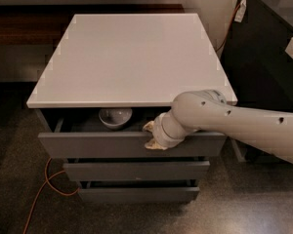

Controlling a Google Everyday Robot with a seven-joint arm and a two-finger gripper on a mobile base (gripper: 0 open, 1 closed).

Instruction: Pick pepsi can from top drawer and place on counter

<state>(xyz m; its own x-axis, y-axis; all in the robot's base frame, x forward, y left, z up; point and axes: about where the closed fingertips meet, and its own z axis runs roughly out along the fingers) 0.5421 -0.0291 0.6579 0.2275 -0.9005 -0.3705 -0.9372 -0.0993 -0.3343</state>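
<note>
The top drawer (pixel 97 144) of the grey cabinet stands partly pulled out under the white counter (pixel 132 57). A white round bowl (pixel 115 117) shows inside it at the middle. The pepsi can is hidden or out of view. My gripper (pixel 150 135) is at the drawer's front edge, right of the bowl, with its pale fingertips over the top of the drawer front. My arm (pixel 224 121) comes in from the right and covers the drawer's right part.
Two narrower grey drawers (pixel 136 170) sit shut below. An orange cable (pixel 44 189) lies on the floor at the left. A dark cabinet (pixel 268 48) stands at the right, close to the counter. A wooden bench runs along the back wall.
</note>
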